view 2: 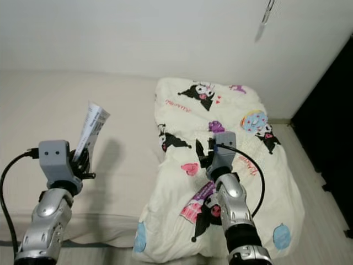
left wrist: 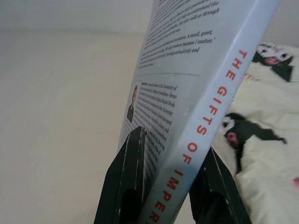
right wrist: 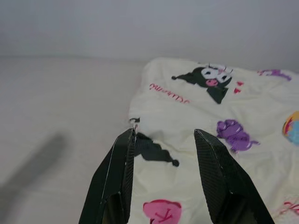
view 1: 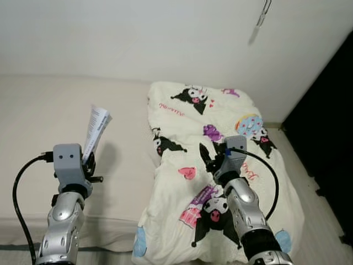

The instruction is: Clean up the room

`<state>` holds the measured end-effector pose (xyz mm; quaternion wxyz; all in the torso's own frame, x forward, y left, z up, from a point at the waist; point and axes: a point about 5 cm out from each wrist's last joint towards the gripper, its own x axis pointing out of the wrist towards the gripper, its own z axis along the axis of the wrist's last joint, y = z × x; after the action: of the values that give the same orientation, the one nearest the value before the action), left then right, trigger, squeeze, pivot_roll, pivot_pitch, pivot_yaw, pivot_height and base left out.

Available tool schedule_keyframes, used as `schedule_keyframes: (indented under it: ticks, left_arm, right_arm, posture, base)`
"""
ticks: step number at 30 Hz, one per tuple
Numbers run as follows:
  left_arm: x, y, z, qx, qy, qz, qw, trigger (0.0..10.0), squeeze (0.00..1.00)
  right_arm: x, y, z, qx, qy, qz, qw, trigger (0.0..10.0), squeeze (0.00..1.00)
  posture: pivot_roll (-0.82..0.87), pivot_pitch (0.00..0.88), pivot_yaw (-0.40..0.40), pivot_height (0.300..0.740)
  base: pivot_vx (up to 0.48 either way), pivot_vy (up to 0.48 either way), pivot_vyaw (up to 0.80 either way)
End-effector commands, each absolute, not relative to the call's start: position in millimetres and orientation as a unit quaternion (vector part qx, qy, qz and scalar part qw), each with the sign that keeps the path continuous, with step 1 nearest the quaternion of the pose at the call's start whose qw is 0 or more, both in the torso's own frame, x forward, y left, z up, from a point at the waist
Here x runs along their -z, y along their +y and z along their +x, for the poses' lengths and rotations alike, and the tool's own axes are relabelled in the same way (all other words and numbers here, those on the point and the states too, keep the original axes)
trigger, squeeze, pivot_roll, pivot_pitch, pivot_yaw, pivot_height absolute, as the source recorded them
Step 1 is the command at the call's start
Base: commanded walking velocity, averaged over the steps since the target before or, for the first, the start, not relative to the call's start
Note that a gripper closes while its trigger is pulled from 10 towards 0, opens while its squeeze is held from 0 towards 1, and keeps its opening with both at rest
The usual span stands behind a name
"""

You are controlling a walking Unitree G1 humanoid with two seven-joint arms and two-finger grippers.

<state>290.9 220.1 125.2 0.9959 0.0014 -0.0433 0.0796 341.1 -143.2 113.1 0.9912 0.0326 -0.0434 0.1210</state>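
A thin white book (view 1: pixel 97 130) with red spine lettering (left wrist: pixel 205 126) stands upright in my left gripper (view 1: pixel 88 161), which is shut on its lower edge above the bare cream mattress (view 1: pixel 38 121). My right gripper (view 1: pixel 212 156) hovers open over a cream duvet (view 1: pixel 220 182) printed with black cartoon characters, and nothing sits between its fingers (right wrist: pixel 119 172). The duvet lies bunched along the right side of the bed.
A white wall (view 1: pixel 165 38) runs behind the bed. A strip of pale floor borders the duvet on the right. A black cable (view 1: pixel 19 187) loops off my left wrist. A small clip-like thing (view 1: pixel 263 14) hangs on the wall at top right.
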Motion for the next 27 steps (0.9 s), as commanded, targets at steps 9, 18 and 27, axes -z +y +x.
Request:
schedule_keyframes:
  ticks: [9, 18, 27]
  left_arm:
    - [-113.6, 214.7, 284.8, -0.058, -0.040, 0.023, 0.997, 10.0, 0.00]
    - [-96.8, 204.0, 279.7, -0.040, -0.017, 0.025, 0.999, 10.0, 0.00]
    - [-83.4, 195.0, 277.5, -0.023, -0.002, 0.030, 0.999, 10.0, 0.00]
  right_arm:
    - [-100.3, -145.9, 332.8, -0.122, -0.022, 0.033, 0.992, 10.0, 0.00]
    - [-73.8, -147.8, 324.1, -0.105, 0.032, 0.019, 0.994, 10.0, 0.00]
    - [-49.5, -163.8, 311.0, -0.049, 0.072, 0.023, 0.996, 10.0, 0.00]
  posture:
    - [0.05, 0.112, -0.067, 0.740]
    - [0.04, 0.107, -0.064, 0.740]
    - [0.04, 0.105, -0.058, 0.740]
  base:
    - [0.000, 0.000, 0.00]
    - [0.000, 0.000, 0.00]
    - [0.000, 0.000, -0.09]
